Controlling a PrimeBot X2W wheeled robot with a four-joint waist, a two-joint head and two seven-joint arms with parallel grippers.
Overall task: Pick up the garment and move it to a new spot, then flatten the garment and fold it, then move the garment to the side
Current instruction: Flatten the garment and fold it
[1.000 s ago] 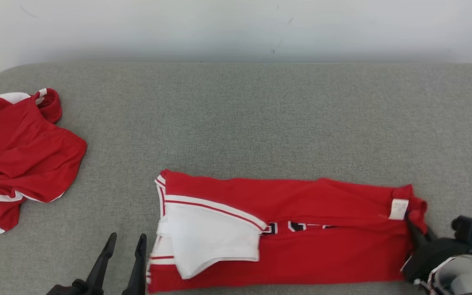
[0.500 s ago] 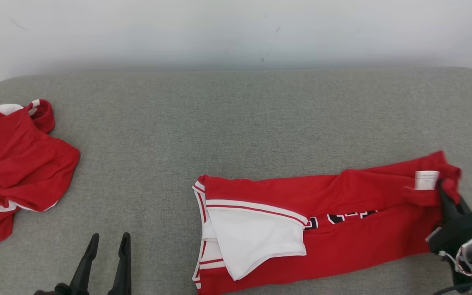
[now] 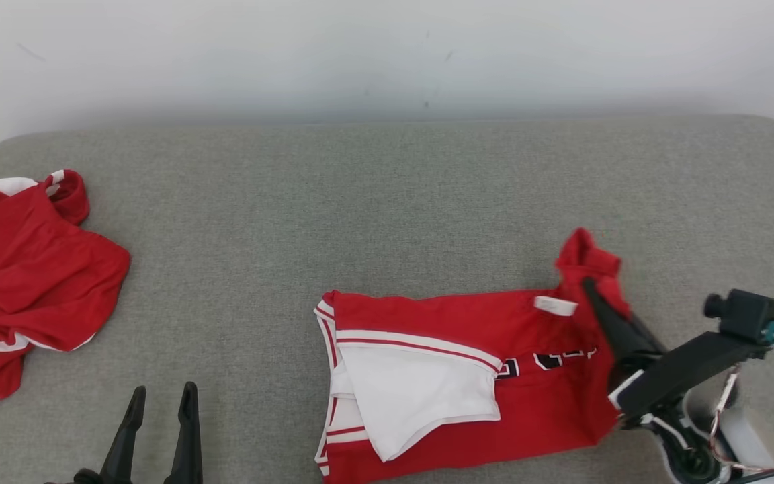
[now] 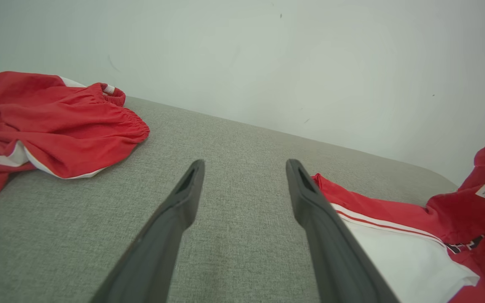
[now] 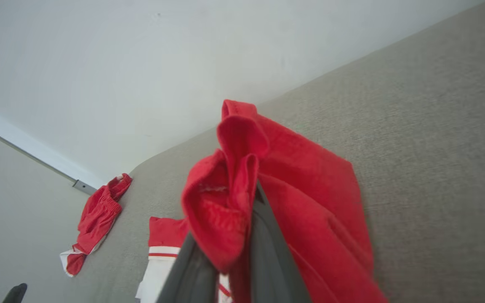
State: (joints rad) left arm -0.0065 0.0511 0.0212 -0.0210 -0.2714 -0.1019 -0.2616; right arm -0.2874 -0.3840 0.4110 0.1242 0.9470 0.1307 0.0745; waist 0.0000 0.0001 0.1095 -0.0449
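Folding the garment [image 3: 454, 312] | right gripper [image 3: 592, 290] clenched on its lifted right end; the rest lies flat on the grey cushion [image 3: 387, 202] | left gripper [image 3: 163, 390] released, idle | next, judged: carry end leftward over white panel [image 3: 407, 390], lay square.

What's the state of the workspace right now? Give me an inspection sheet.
Surface: grey fabric surface, flat, no spills seen.
Job's things: red-and-white garment lies as a long folded strip, its right end lifted off the surface.
Clutter: crumpled red garment at the far left, apart from it.
Grippers: left gripper open above bare fabric; right gripper shut on the garment's lifted end.
Cables: thin wires at the right wrist, clear of the cloth.
Surroundings: pale wall behind; nothing else seen.
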